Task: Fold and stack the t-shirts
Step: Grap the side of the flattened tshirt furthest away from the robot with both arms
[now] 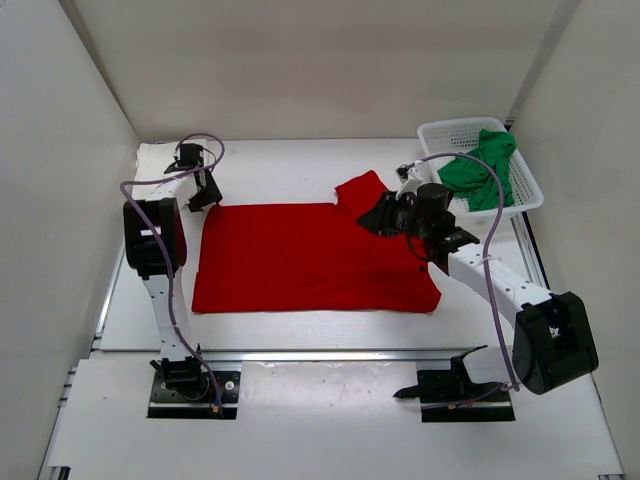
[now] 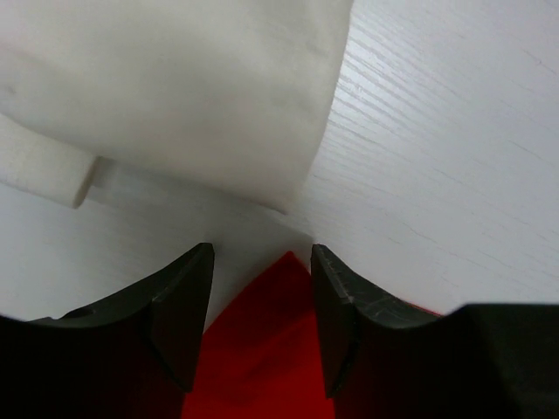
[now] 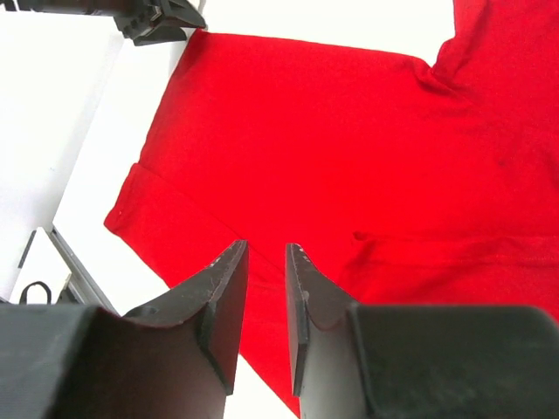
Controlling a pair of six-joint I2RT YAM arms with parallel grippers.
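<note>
Nearest: red t-shirt (image 1: 300,260). Lies flat mid-counter (image 1: 300,335), with near edge straight and a sleeve sticking out at far R. Looks partway through folding, near side already folded in.

Over its R side, near that sleeve: R fingers (image 3: 223,297). Hover above cloth with only a narrow gap betw. them, nothing pinched. Prob. lined up to take sleeve or side edge.

Farther back, at shirt's far L corner: L fingers (image 2: 179,305). Stand apart, with corner tip showing betw. them but not clamped. Presumably there to grab that corner.

Just beyond, not touching red: cream-white t-shirt (image 2: 175,87). Looks folded, likely stack base.

Far R: green t-shirt (image 1: 480,170). Sits heaped in white basket (image 1: 440,130), awaiting its turn.
</note>
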